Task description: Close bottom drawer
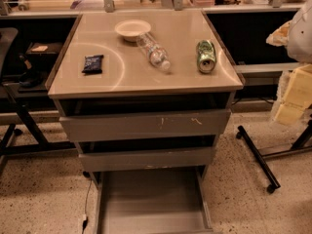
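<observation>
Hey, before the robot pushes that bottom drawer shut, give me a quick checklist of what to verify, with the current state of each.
1. The bottom drawer is open and needs the push: ok, it stands far out.
2. Its tray is free of objects: ok, it looks empty.
3. Its flat front is reachable: cannot tell, it lies at the picture's lower edge.
4. The cable on the floor is apart from the drawer's left side: cannot tell, it hangs close beside it.
5. The bottle and the can on the cabinet are stable: not ok, both lie on their sides and might roll on a jolt.
6. The gripper is lined up: not ok, it is well above and to the right of the drawer.
</observation>
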Controlling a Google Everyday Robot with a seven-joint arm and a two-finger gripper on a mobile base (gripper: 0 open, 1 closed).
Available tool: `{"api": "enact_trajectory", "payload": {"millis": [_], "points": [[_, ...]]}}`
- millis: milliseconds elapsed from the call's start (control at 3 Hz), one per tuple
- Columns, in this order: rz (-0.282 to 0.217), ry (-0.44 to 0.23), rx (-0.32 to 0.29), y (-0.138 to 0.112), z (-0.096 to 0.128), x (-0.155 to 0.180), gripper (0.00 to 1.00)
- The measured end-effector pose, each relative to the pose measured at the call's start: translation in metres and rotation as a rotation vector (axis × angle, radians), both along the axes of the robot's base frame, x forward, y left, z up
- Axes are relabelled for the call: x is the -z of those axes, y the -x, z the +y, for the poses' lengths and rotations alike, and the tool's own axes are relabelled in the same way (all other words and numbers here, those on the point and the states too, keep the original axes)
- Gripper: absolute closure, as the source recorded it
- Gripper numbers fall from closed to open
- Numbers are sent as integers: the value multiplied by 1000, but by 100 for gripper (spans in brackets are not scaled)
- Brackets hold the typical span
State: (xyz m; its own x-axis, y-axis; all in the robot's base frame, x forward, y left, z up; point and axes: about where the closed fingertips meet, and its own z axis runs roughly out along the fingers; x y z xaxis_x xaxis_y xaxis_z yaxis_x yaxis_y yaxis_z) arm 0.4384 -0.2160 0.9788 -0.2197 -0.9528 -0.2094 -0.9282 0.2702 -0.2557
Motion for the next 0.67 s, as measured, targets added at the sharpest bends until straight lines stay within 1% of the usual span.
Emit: {"api": "enact_trajectory", "payload": {"millis": [333, 667], "points": [[0, 0, 0, 0, 0, 0, 0], [0, 0, 0, 0, 0, 0, 18]]}}
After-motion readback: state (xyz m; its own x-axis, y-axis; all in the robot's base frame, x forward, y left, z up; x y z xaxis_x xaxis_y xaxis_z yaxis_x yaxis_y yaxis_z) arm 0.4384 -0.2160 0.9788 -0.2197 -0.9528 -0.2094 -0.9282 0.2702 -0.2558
